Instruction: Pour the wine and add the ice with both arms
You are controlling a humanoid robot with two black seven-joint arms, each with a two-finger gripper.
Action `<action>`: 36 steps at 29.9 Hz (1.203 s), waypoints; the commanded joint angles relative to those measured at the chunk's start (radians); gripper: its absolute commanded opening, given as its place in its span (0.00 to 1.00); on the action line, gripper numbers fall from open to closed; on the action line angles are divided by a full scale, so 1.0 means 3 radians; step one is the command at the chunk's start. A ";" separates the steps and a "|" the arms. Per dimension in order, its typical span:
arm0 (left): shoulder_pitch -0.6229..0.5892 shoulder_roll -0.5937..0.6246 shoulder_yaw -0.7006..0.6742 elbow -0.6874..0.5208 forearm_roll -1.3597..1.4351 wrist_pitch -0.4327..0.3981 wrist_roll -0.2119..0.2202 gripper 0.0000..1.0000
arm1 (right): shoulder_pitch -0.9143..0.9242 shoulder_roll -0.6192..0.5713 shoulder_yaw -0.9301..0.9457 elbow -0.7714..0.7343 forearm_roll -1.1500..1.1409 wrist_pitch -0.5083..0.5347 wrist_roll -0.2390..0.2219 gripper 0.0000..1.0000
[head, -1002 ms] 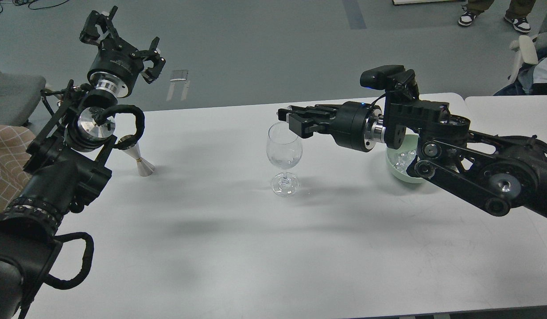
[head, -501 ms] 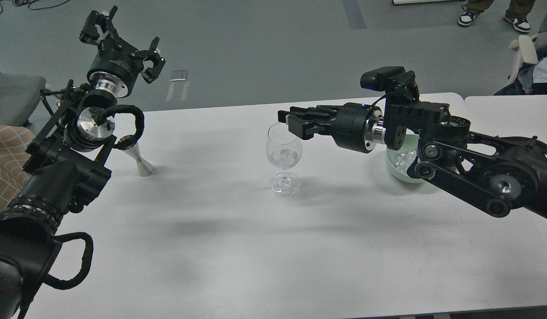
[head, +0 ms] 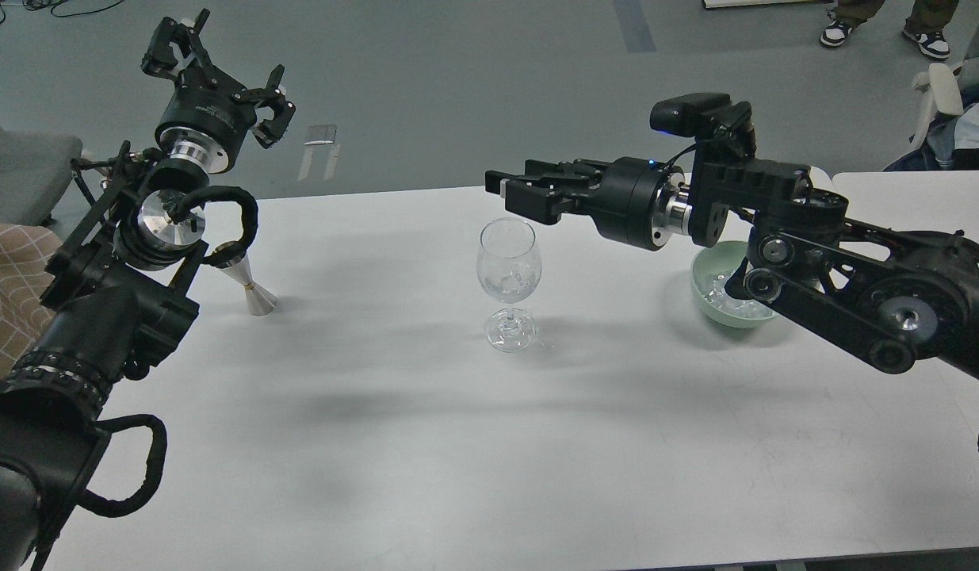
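A clear stemmed wine glass point(head: 509, 274) stands upright at the table's middle, with a little ice point(head: 511, 279) in its bowl. My right gripper point(head: 503, 190) hovers just above the glass rim and points left. Its fingers are slightly apart and hold nothing. A pale green bowl point(head: 707, 305) with a heap of ice point(head: 723, 287) sits to the right, partly hidden behind my right arm. My left gripper point(head: 223, 71) is raised high at the far left, open and empty. It is well away from the glass.
A silver double-cone jigger point(head: 250, 289) stands on the white table point(head: 426, 444) by my left arm. A second white table point(head: 917, 198) adjoins at the right. A grey chair point(head: 21, 170) stands at the left, and a person's feet point(head: 838, 32) show at the top right.
My right gripper has lifted from the glass rim, up and slightly left. Ice now shows more clearly in the glass. The left arm has barely moved.
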 commanded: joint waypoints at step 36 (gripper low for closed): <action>0.0014 -0.0005 0.0054 0.0000 0.0044 -0.0123 -0.0299 0.98 | 0.0062 0.0923 0.2352 -0.2307 0.3651 -0.0032 0.0046 1.00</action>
